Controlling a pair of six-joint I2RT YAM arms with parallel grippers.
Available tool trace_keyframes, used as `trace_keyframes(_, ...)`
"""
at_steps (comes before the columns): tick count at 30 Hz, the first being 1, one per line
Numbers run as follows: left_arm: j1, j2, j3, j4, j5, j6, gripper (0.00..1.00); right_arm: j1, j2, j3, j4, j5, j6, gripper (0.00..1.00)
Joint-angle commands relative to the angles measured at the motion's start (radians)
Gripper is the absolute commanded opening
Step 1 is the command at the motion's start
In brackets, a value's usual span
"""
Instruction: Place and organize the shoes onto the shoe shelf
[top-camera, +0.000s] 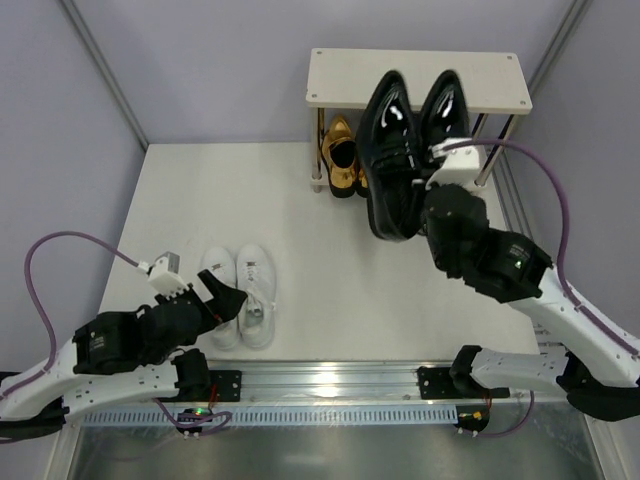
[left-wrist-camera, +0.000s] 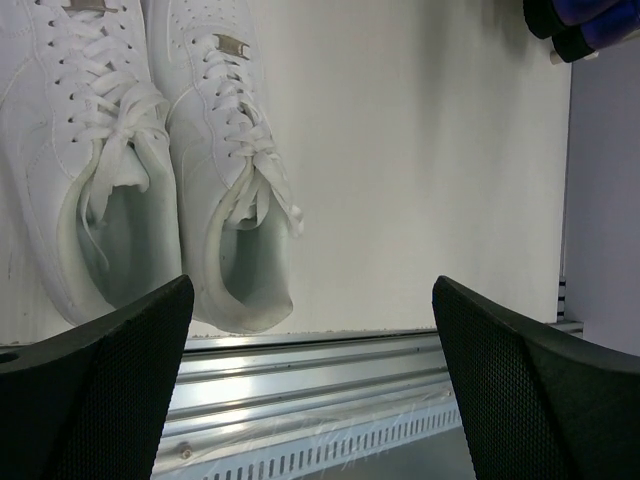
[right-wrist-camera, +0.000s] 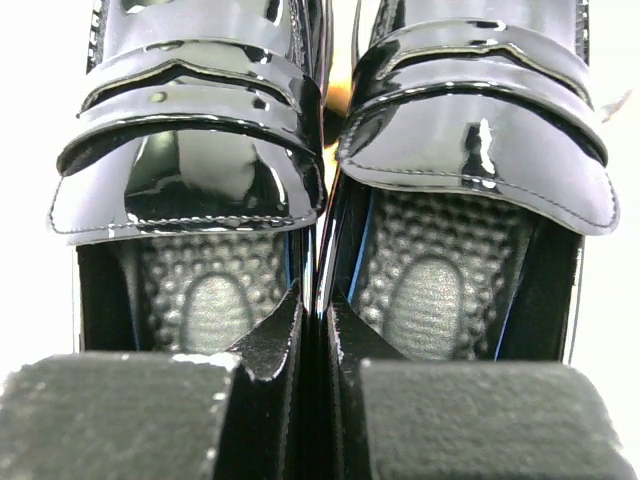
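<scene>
At one o'clock our right gripper pinches glossy black pointed loafers; left gripper spread near white lace-up sneakers.

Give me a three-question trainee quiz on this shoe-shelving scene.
1. Which shoes lie beneath the top board of the shoe shelf?
2. The right gripper is shut on: A) nothing, B) both black loafers, C) only one of them.
3. True or false: the left gripper grips the white sneakers.
Key: 1 gold loafers and purple shoes; 2 B; 3 false, its jaws stand open and empty.
</scene>
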Motion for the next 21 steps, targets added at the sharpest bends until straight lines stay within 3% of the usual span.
trace_keyframes(1,0.004,0.021,0.022,0.053,-0.016,0.019,1.0,-0.174,0.037,0.212,0.212,0.066,-0.249,0.04)
trace_keyframes(8,0.004,0.033,0.03,0.074,-0.002,0.016,1.0,-0.565,0.31,0.611,0.183,-0.277,-0.295,0.04)
trace_keyframes(13,0.002,0.041,0.031,0.079,-0.002,0.006,1.0,-0.748,0.534,0.971,0.086,-0.541,-0.275,0.04)
trace_keyframes(15,0.004,0.042,0.033,0.082,-0.004,0.006,1.0,-0.808,0.595,1.018,0.069,-0.6,-0.264,0.04)
trace_keyframes(21,0.004,0.038,0.039,0.076,-0.016,-0.001,1.0,-0.963,0.611,0.946,0.087,-0.862,-0.206,0.04)
